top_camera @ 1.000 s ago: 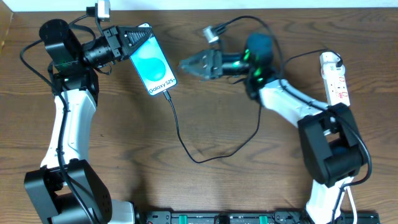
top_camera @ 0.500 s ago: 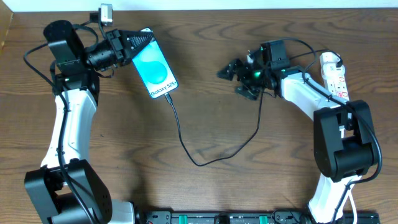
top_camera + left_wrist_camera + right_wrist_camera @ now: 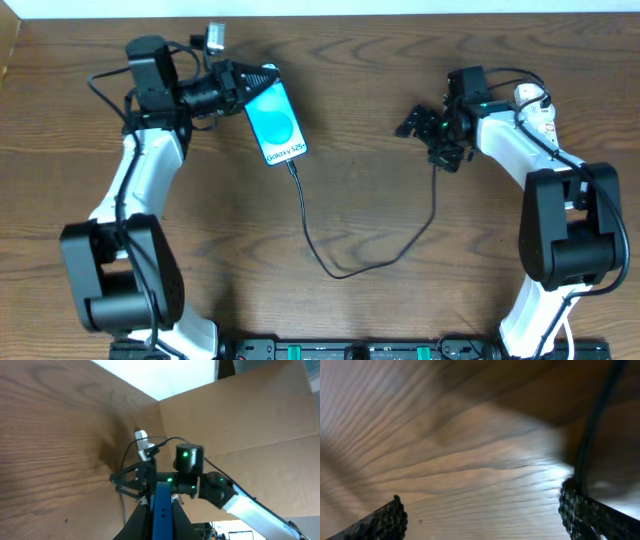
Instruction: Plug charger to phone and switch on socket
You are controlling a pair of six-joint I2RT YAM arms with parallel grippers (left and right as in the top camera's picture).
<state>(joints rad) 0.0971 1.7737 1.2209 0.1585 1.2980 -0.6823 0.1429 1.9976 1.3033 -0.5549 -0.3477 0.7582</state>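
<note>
The phone [image 3: 278, 122] shows its blue screen and is held tilted at the back left by my left gripper [image 3: 258, 78], which is shut on its top end. In the left wrist view the phone's blue edge [image 3: 162, 510] stands between the fingers [image 3: 142, 517]. The charger cable [image 3: 340, 270] is plugged into the phone's lower end and loops across the table to my right gripper [image 3: 428, 140]. That gripper is open and empty, low over the wood, with the cable [image 3: 595, 425] beside one finger [image 3: 582, 510]. The socket [image 3: 530, 98] lies at the far right, mostly hidden under my right arm.
A cardboard wall [image 3: 240, 415] stands at the right side of the table. My right arm [image 3: 192, 467] shows in the left wrist view, facing the phone. The table's back edge [image 3: 330, 12] is some way behind both grippers.
My left arm has carried the phone to the right, dragging the cable with it. My right gripper has pulled back to the right, nearer the socket.
</note>
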